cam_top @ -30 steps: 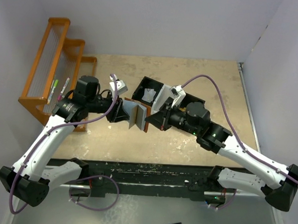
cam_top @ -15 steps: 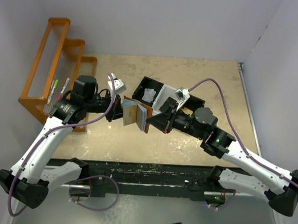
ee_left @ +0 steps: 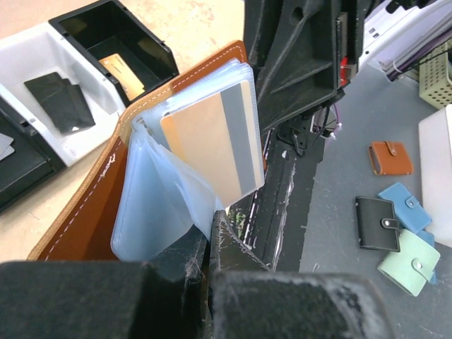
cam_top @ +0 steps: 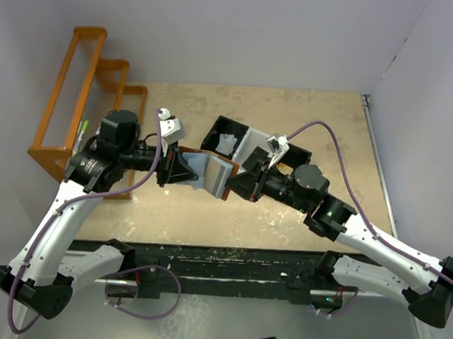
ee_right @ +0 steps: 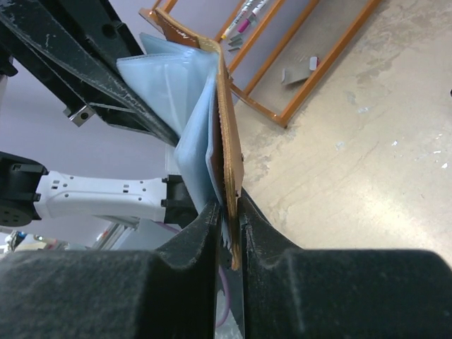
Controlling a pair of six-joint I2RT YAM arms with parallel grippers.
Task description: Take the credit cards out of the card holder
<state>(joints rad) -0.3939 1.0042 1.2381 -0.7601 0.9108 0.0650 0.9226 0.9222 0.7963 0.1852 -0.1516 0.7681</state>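
The brown leather card holder (cam_top: 211, 175) hangs open in the air between the two hands, above the table (cam_top: 305, 113). The left hand (ee_left: 212, 240) is pressed together on the lower corner of the holder's pale blue plastic sleeves (ee_left: 152, 205), which fan out just above its fingertips, and the leather cover lies to their left. One gold-orange card (ee_left: 205, 145) with a grey stripe sits in the outermost sleeve, straight ahead of this hand. The right hand (ee_right: 227, 229) pinches the edge of the leather cover from the opposite side, its jaws standing narrowly on either face of the leather, with the sleeves bulging away to its left. Beyond the left hand, up and to its left, a black-and-white tray (ee_left: 32, 53) rests on the table. A gold card (ee_left: 123, 67) lies in its black compartment and black cards (ee_left: 60, 102) lie in the white one beside it. An orange rack (cam_top: 86, 94) stands behind the left arm
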